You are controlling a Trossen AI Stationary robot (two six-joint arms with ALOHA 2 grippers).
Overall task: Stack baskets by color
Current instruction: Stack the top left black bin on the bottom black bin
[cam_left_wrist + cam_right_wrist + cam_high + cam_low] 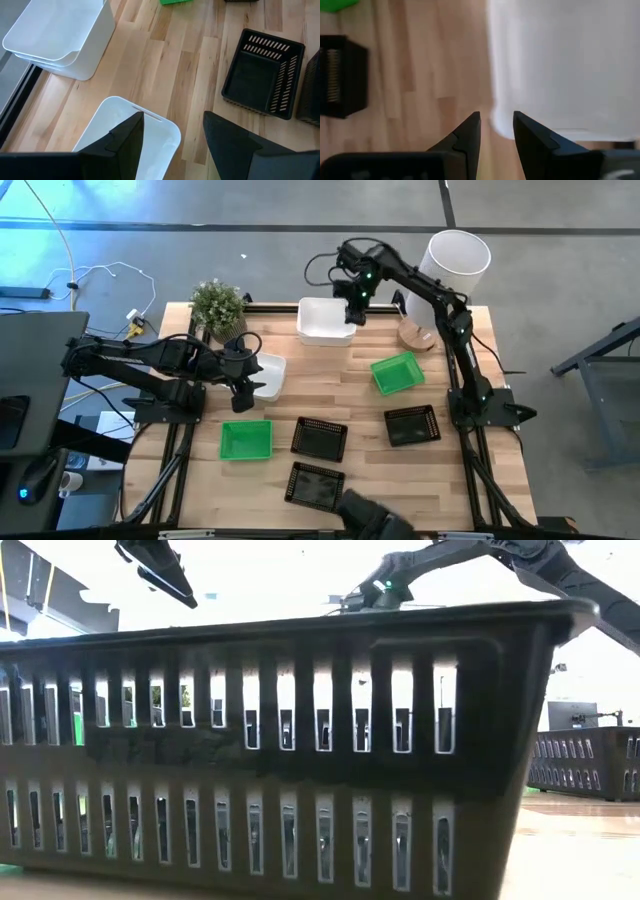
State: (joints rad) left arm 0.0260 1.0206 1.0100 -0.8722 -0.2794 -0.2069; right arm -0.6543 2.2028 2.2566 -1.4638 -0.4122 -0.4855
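The wooden bench fills the middle of the high view, and the two dark arms reach in over it from the left and right edges. A tall white cylinder stands at the bench's upper right corner, and a small potted plant at its upper left. Top centre sits a stack of white baskets; the left wrist view shows two nested there. The right gripper hovers at the right edge of this stack, its jaws set a little apart with bare wood between them in its wrist view, holding nothing that can be seen. A third white basket lies alone at the left of the bench; the left gripper is over its near rim, jaws part open, one finger above the basket's interior and the other over the wood, with no grip on it visible. One green basket lies tilted at centre right, and another green basket lies flat at lower left. Three black baskets are spread along the lower half: one at lower centre, one below it near the bottom edge, and one at lower right. In the low view a black basket's slotted wall fills nearly the whole frame.
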